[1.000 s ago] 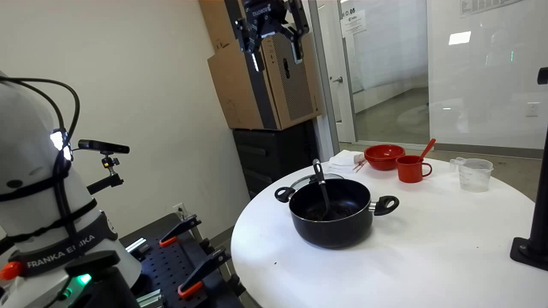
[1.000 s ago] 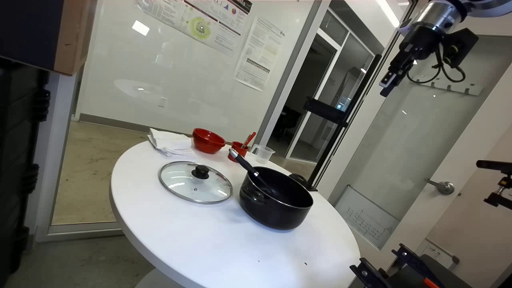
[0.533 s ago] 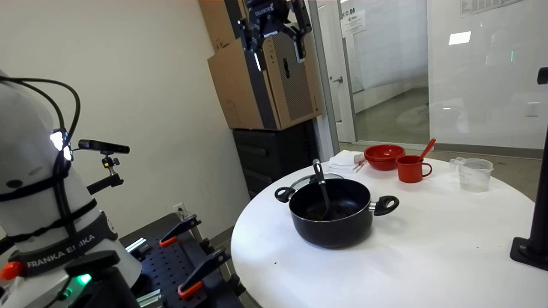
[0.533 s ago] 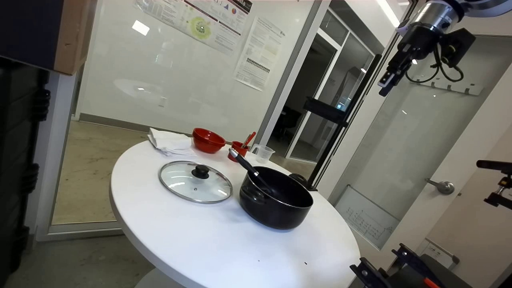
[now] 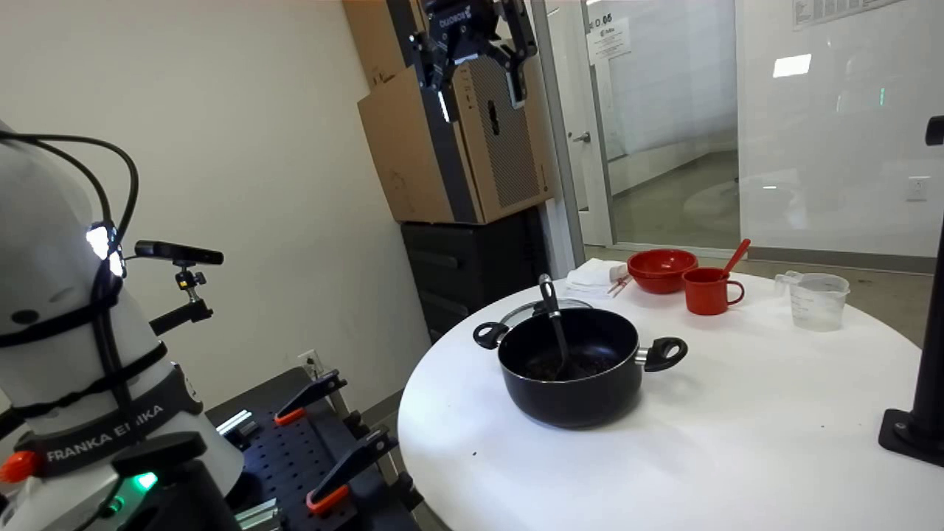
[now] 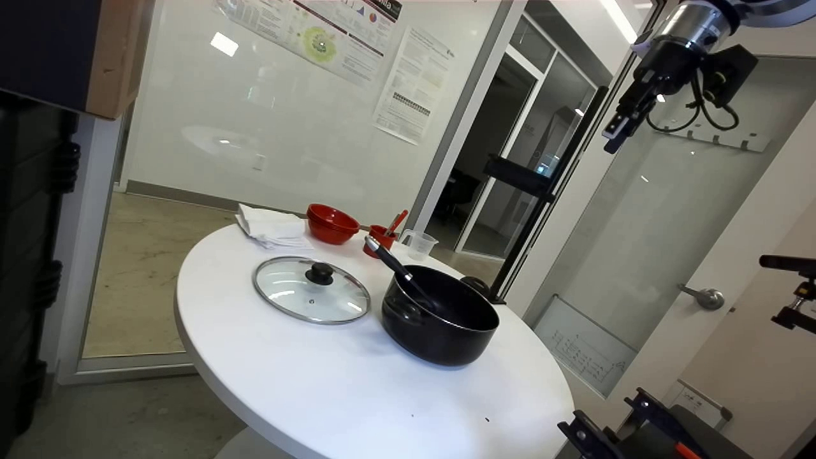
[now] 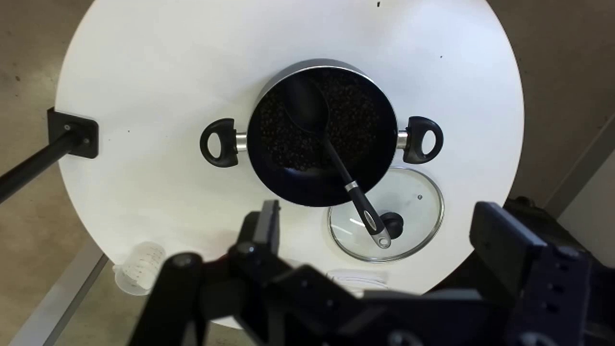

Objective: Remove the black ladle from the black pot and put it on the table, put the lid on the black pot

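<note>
Black ladle (image 7: 337,161) and fingers (image 7: 499,252) are well apart. In an exterior view the fingers are spread wide at the top centre, high above the level of the counter (image 5: 737,442); in the wrist view they fill much of the lower edge. Near the middle of the wrist view the ladle leans inside the black pot (image 5: 575,402), bowl on dark, grainy contents (image 7: 353,113), handle slanting out over the rim toward lower right, its tip seen against the lid (image 6: 305,298). That lid, clear with a black knob, lies flat on the counter just left of the pot in an exterior view. The counter is round and white, marked by a few dark specks (image 6: 487,419). Toward its far edge are folded white cloth (image 6: 271,229), red bowls (image 6: 331,226), a red mug (image 5: 706,293) and a clear measuring cup (image 5: 820,304). Beyond, cardboard boxes (image 5: 420,158) sit on a black storage unit (image 5: 479,269) at upper centre, and posters (image 6: 411,89) hang on a glossy white wall (image 6: 287,140) at upper left.
</note>
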